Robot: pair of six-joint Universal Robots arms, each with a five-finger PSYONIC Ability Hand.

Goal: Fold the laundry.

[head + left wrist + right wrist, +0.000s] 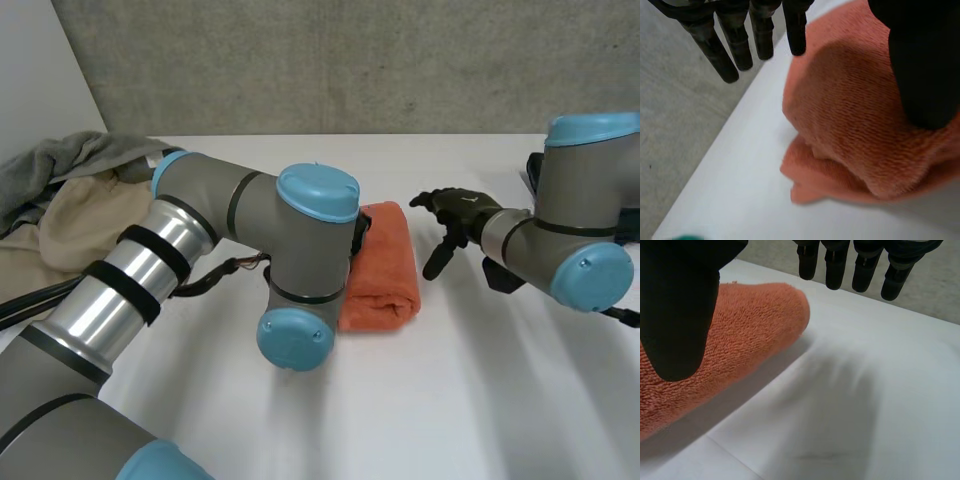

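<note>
The orange towel is seen folded in the middle of the table. The left hand is held over it, fingers straight and spread, nothing gripped. The right hand is held just beside it, relaxed and empty. The fold is likely best flattened with 2 open palms, edges kept aligned.

wall: grey concrete wall running across the top | upper left: pale panel standing | below: white table spreading
</note>
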